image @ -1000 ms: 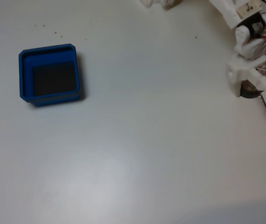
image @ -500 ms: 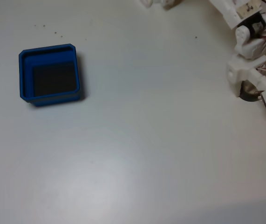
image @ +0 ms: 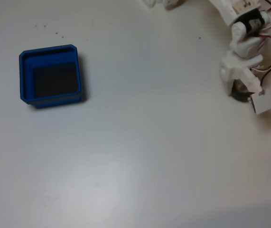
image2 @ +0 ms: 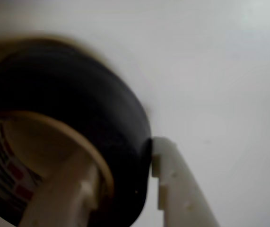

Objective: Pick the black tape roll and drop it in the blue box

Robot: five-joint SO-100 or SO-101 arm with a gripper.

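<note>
A: So, tape status?

B: Grabbed. Jaws (image2: 125, 179) clenched on the black tape roll (image2: 78, 118), one finger through its hole, one outside, at the right edge of the bench (image: 149, 142).

A: Box?

B: Blue box (image: 26, 76) sits empty far left, well apart. Carry and drop left, I'd judge.

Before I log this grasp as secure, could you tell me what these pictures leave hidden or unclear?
- Fixed view: the black tape roll is mostly covered by the white gripper; just a dark sliver shows.
- Wrist view: the roll is blurred and cut off by the left and bottom edges.
- Wrist view: printing on its pale core is unreadable.
- Wrist view: one of the fingers presses the roll's outside; the other, inside the core, is blurred.
</note>
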